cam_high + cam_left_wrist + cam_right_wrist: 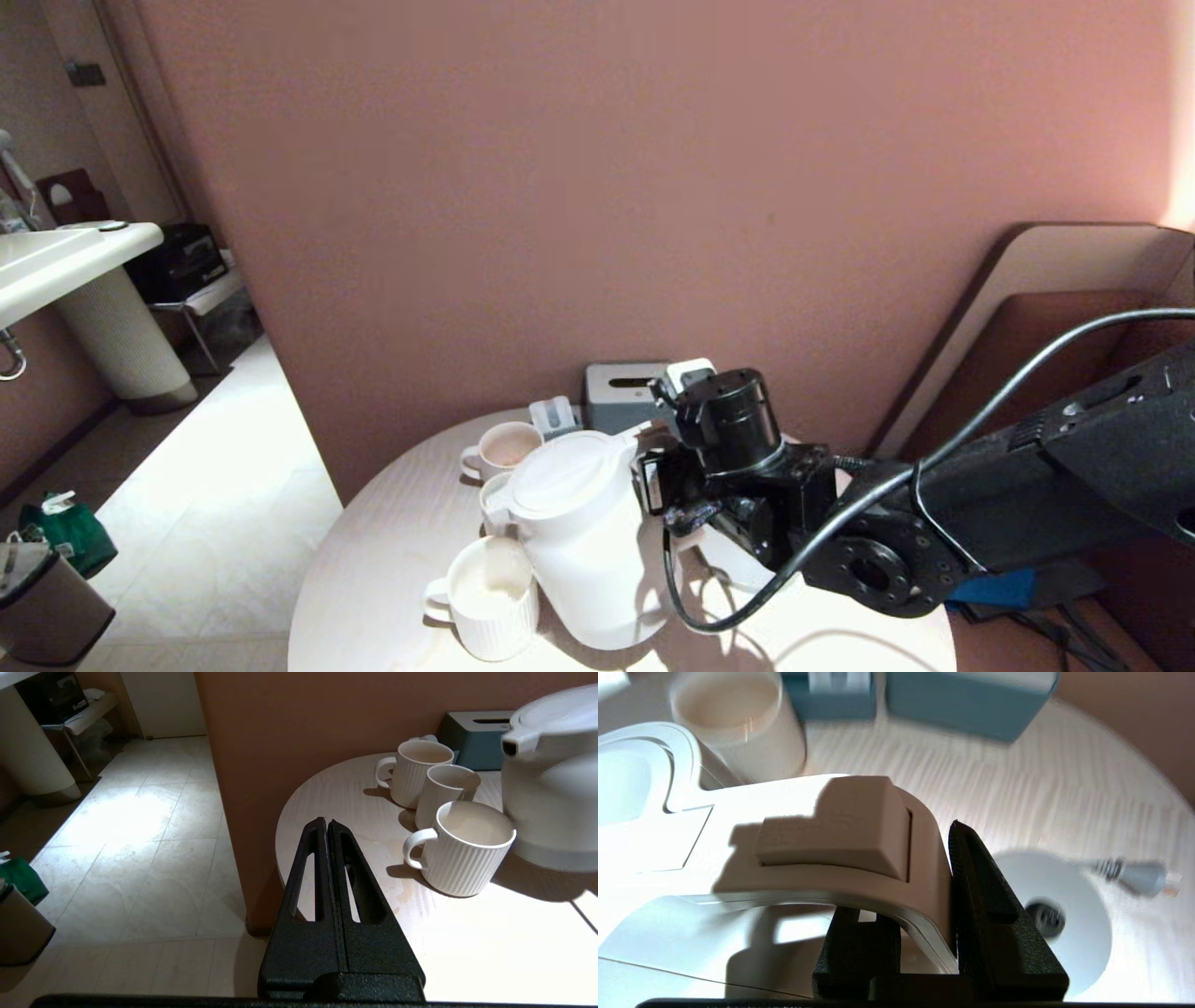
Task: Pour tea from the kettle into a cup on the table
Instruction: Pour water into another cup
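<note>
Three white ribbed cups stand in a row on my round pale wood desk (373,569), near its left edge. Counting from the side closest to me: the nearest cup (485,595) has its handle facing left, and its pale inside does not let me tell whether it holds anything; the middle cup (495,497) is mostly hidden behind the spout; the farthest cup (504,448) holds pale brownish tea (510,447).

One large white kettle (583,541) is just to the right of the cups and is tilted, its short spout leaning over the middle cup and its flat lid slanting towards the cups. I cannot tell whether its bottom touches the desk. My right hand (920,924) is clamped on the kettle's loop handle, one black finger on each side of it, with the arm reaching in from the right.

One round white base disc (1057,905) lies flat on the desk beyond the handle, apart from the kettle, with a grey plug (1139,877) beside it.

Two blue-grey boxes sit at the back by the wall: a larger tissue box (621,392) and a smaller holder (554,417).

My left hand (327,828) hovers at the desk's left edge, fingers pressed together, holding nothing, well apart from the cups.
</note>
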